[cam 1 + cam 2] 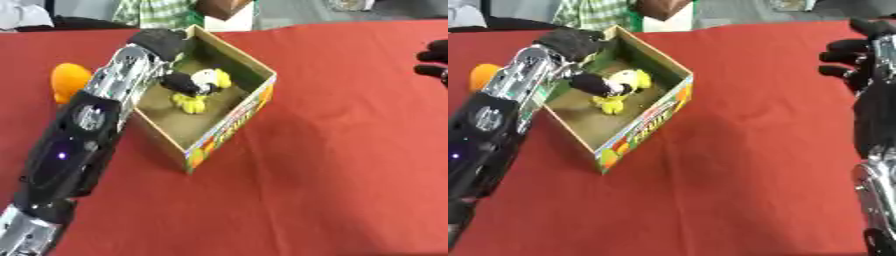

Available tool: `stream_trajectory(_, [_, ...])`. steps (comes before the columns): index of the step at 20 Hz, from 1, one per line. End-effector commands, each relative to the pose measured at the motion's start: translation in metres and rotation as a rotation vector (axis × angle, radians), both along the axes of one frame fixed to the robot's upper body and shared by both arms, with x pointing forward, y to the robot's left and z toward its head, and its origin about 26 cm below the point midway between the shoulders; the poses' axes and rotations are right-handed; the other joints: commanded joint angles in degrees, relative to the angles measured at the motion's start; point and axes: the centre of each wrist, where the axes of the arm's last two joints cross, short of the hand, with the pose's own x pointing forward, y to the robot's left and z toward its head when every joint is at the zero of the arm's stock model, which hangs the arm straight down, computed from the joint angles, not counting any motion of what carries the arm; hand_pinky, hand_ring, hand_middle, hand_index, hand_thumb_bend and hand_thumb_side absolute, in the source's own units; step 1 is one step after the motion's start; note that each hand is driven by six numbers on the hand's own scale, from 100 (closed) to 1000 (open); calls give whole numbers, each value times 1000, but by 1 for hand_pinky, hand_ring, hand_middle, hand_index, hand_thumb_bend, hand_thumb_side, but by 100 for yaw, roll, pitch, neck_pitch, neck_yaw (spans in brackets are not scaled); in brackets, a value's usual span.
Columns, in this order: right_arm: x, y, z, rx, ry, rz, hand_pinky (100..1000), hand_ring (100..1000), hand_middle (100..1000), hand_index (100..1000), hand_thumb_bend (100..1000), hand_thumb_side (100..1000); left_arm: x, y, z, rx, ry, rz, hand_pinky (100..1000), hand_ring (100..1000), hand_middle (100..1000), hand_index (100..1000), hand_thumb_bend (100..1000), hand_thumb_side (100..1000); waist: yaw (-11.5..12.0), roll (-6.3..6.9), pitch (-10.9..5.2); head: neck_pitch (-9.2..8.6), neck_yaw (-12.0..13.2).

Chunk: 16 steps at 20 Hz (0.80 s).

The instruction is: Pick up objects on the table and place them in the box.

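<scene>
Sitting down inside the box (229, 121) on its brown floor, a yellow and white soft toy (203, 87), feet toward the near wall, directly under the left hand (179, 82), whose dark fingers curl onto its upper part, apparently releasing it. Looks plush and squashy, long axis running roughly from the left wall toward the right corner. Off to the left on the red table (332, 150), an orange object (68, 80), nearer the left arm; right hand (855, 55) idle at the far right edge, fingers curled, holding nothing.
</scene>
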Motion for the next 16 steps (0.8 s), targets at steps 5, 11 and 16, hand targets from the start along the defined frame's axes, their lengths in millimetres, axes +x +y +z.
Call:
stream_trajectory(5, [-2,-1,9,-10,-32,-1,668,671,599,851,100,874,-2,29,40,-164,-12,-1,875,987,990,1000,627,995,23,-7,-106,36,-110])
stream_trajectory(11, [-3,-2,8,-13,-30,-7,668,671,599,851,100,874,-5,58,60,-231,-56,69,868,982,984,1000,585,953,41,-12,-93,26,-115])
stream_trajectory(16, [-3,-4,9,-17,-34,-14,668,671,599,851,100,872,-3,92,65,-237,-41,174,852,963,960,1000,530,889,69,-9,-89,44,-170])
